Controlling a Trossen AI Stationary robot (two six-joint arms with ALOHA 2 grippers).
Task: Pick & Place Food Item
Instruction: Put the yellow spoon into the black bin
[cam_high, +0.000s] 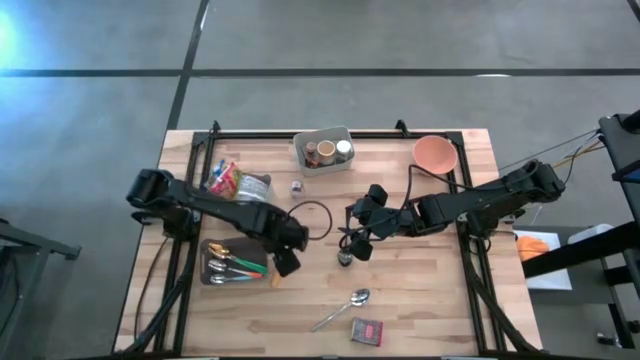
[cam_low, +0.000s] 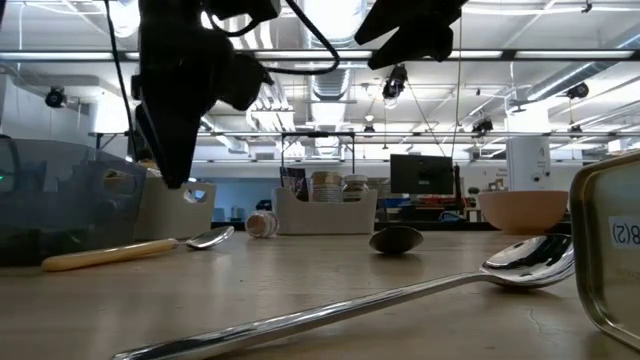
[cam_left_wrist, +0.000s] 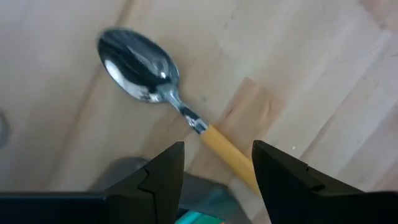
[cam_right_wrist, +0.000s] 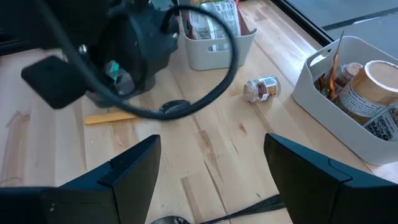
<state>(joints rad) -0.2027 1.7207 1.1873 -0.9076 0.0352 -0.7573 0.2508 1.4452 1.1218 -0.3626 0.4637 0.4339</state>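
Food shows as snack packets (cam_high: 228, 181) in a white bin at the far left, jars in a white bin (cam_high: 323, 150) at the far middle, and a small jar (cam_right_wrist: 261, 89) lying on the table. My left gripper (cam_left_wrist: 217, 180) hangs open, pointing down, over a yellow-handled spoon (cam_left_wrist: 186, 102) that lies flat on the wood beside a cutlery tray (cam_high: 228, 266). Its fingers stand either side of the handle, above it. My right gripper (cam_right_wrist: 211, 186) waits open and tilted down near the table's middle (cam_high: 355, 240), with nothing between its fingers.
A pink bowl (cam_high: 435, 153) stands at the far right. A steel spoon (cam_high: 345, 308) and a small tin (cam_high: 367, 331) lie near the front edge. A dark-handled spoon lies under my right gripper. A cable loops off the left arm (cam_high: 315, 218).
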